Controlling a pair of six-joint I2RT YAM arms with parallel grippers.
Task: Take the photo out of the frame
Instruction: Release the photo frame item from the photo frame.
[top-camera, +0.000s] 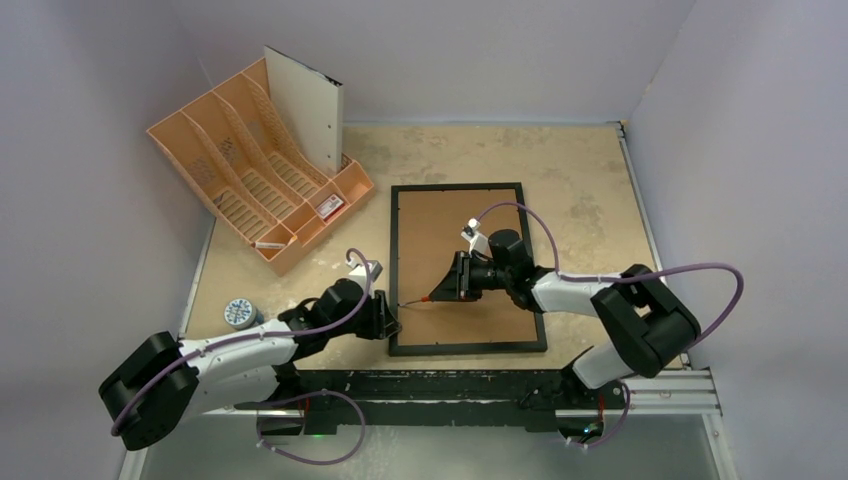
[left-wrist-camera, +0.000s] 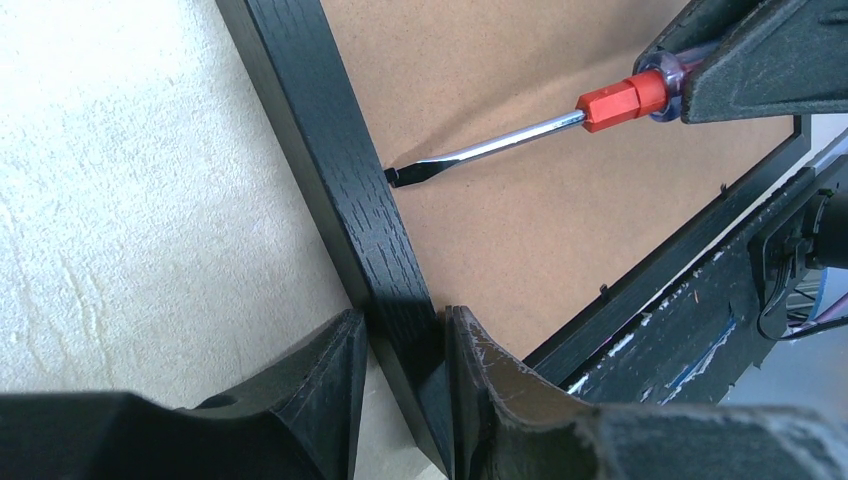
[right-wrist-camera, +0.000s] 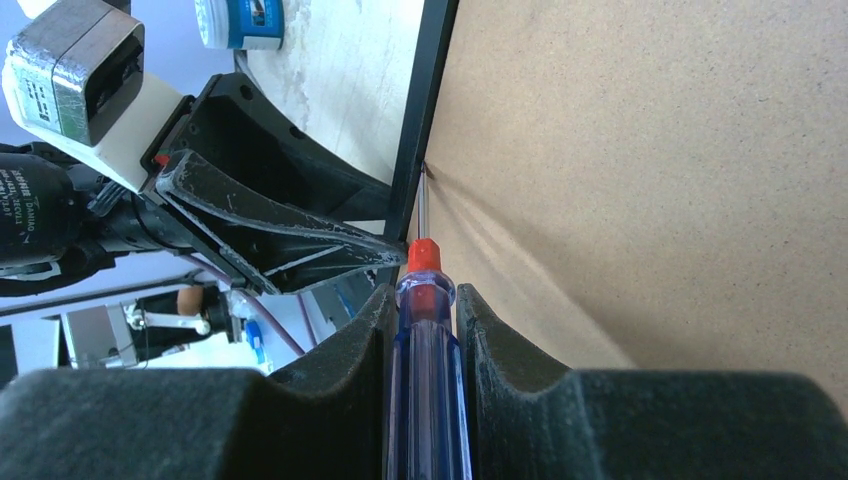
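The black frame (top-camera: 400, 262) lies face down on the table, its brown backing board (top-camera: 480, 250) up. The photo is hidden. My left gripper (top-camera: 390, 325) is shut on the frame's left rail near the near-left corner, shown in the left wrist view (left-wrist-camera: 405, 345). My right gripper (top-camera: 452, 285) is shut on a screwdriver (right-wrist-camera: 428, 340) with a clear blue handle and red collar. The blade tip (left-wrist-camera: 400, 177) touches the inner edge of the left rail (left-wrist-camera: 340, 170), where the board meets it. The tip also shows in the right wrist view (right-wrist-camera: 424, 175).
An orange file organiser (top-camera: 250, 165) holding a white sheet (top-camera: 305, 105) stands at the back left. A small round tin (top-camera: 240, 313) sits just behind my left arm. A black rail (top-camera: 480, 385) runs along the table's near edge.
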